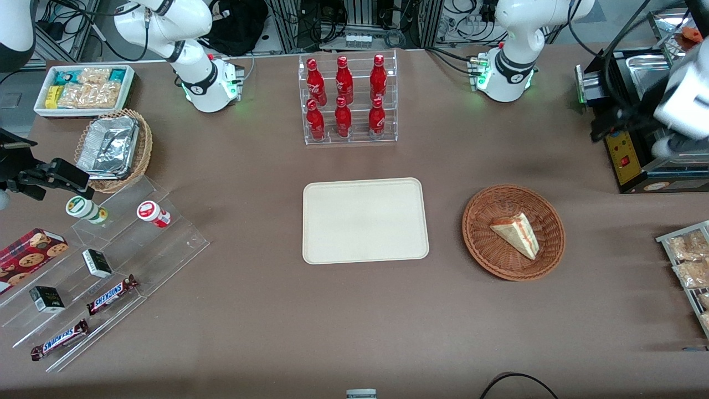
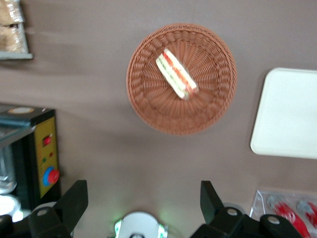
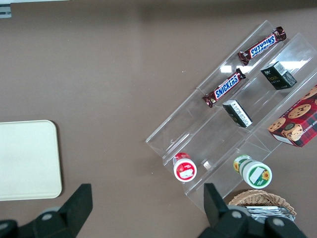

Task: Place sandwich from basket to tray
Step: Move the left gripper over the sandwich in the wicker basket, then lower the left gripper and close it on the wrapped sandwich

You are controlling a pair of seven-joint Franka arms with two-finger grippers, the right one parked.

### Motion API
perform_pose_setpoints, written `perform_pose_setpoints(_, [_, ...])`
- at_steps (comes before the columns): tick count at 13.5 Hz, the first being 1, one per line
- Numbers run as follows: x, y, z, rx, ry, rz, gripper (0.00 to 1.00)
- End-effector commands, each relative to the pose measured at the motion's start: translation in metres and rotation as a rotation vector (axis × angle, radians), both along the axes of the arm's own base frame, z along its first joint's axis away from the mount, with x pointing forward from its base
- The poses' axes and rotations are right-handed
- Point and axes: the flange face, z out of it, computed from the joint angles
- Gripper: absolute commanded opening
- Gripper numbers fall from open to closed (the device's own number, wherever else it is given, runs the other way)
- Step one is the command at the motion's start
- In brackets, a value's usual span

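The sandwich (image 1: 516, 234) (image 2: 177, 74), a pale wedge with red and green filling, lies in the round reddish-brown basket (image 1: 475, 221) (image 2: 148, 99). The basket stands on the table beside the cream tray (image 1: 365, 221) (image 2: 287, 114), toward the working arm's end. Nothing lies on the tray. My left gripper (image 2: 142, 196) hangs high above the table, farther from the front camera than the basket and apart from it. It is open, its two black fingers (image 2: 74, 201) spread wide with nothing between them.
A clear rack of red cola bottles (image 1: 346, 100) stands farther back than the tray. A black machine (image 1: 631, 144) and a rack of snack packets (image 1: 689, 266) flank the basket. A stepped acrylic shelf (image 1: 99, 266), foil-tray basket (image 1: 113, 147) and white bin (image 1: 83, 88) sit at the parked arm's end.
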Motion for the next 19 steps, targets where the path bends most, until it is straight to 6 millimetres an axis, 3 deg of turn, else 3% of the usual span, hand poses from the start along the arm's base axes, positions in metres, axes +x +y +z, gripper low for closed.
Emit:
perform_pose_setpoints(1, [0.007,0.001,-0.070,0.020,-0.035,0.051,1.00])
perform_pose_setpoints(4, [0.010,-0.001,-0.133,0.024,-0.125,0.229,1.00])
perform_pose_setpoints(8, [-0.001,-0.026,-0.212,0.003,-0.211,0.462,1.00])
perform_pose_setpoints(11, [-0.002,-0.048,-0.235,-0.001,-0.196,0.576,1.00])
perform_pose_setpoints(19, [0.013,-0.048,-0.307,-0.046,-0.184,0.608,1.00])
